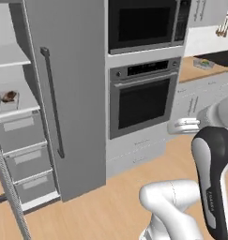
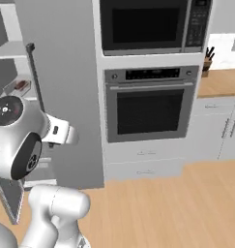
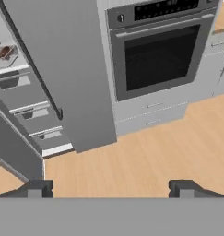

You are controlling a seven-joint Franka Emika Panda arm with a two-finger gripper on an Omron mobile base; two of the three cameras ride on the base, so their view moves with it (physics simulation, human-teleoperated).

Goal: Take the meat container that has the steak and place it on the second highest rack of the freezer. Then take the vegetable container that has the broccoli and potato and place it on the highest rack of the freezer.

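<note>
Left base view shows our steak (image 1: 10, 95) in its container (image 1: 7, 100) on the second highest rack (image 1: 17, 111), so our gripper (image 3: 109, 188) hangs spread and empty.

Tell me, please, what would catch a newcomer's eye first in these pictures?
The freezer stands open at left, its long dark handle running down the door. A small container with the steak sits on the lower shelf board inside. To the right is the black-fronted oven, and the open gripper hangs over bare wooden floor.
</note>
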